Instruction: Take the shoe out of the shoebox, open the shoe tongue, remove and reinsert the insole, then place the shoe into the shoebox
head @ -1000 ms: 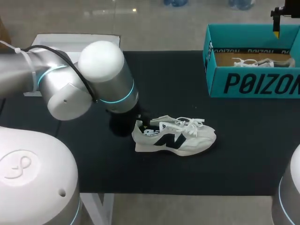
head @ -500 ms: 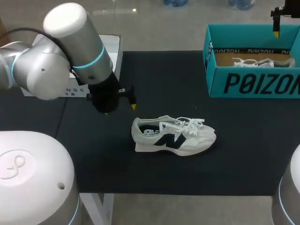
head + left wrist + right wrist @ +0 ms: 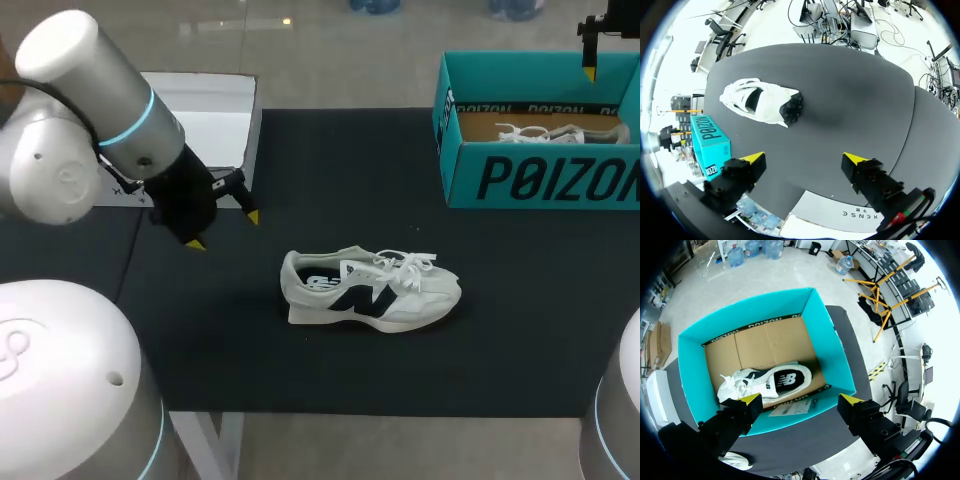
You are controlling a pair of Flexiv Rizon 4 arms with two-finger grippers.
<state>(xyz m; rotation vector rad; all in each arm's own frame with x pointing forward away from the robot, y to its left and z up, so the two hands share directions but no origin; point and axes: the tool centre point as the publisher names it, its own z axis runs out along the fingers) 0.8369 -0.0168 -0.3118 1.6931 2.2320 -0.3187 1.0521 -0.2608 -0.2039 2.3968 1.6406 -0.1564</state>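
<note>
A white sneaker with a black logo [image 3: 370,290] sits on the black table [image 3: 400,180], well apart from the teal cardboard shoebox [image 3: 540,130]. A second white sneaker [image 3: 767,382] lies inside the shoebox. The left hand [image 3: 223,229] hovers off the sneaker's heel end, fingers spread, empty. The right hand [image 3: 801,401] hangs above the shoebox, also spread and empty.

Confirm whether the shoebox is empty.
No, a white shoe lies on the brown floor inside the shoebox.

Black table [image 3: 350,170], a white box [image 3: 205,110] at its far-left corner
</note>
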